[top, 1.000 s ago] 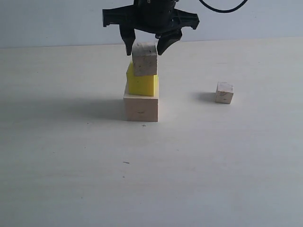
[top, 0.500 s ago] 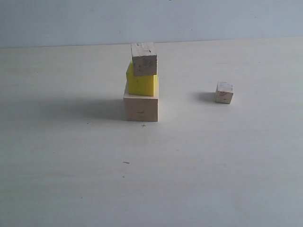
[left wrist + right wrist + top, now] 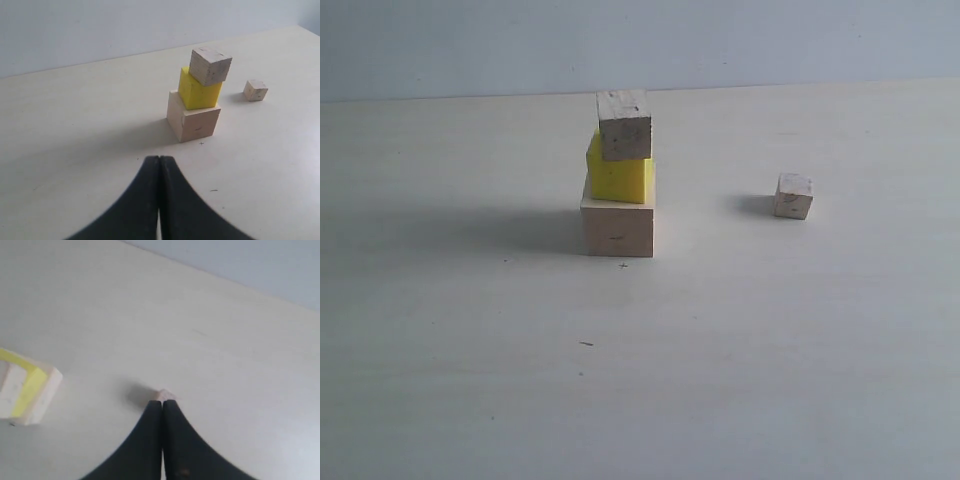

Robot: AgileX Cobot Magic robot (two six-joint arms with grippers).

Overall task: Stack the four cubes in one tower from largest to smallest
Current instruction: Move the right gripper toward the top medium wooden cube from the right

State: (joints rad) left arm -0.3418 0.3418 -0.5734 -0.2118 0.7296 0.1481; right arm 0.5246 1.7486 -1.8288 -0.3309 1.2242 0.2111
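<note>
Three cubes stand as a tower. The largest pale wood cube [image 3: 618,228] is the base, the bright yellow cube [image 3: 620,180] lies on it, and the knotty pale wood cube [image 3: 625,125] sits on top, slightly twisted. The tiniest cube [image 3: 794,196] rests alone on the table to the tower's right. No gripper shows in the exterior view. My left gripper [image 3: 159,159] is shut and empty, well short of the tower [image 3: 199,92]. My right gripper [image 3: 162,402] is shut and empty, its tips in front of the tiniest cube [image 3: 164,394], which peeks out past them.
The pale table [image 3: 770,350] runs back to a light blue wall [image 3: 770,40]. A few small dark specks mark the tabletop near the tower's base. The right wrist view shows the tower [image 3: 30,390] from above at its edge.
The right gripper, open around the knotty cube atop the tower a second ago, has left the exterior view and shut. The knotty cube stays on the yellow one.
</note>
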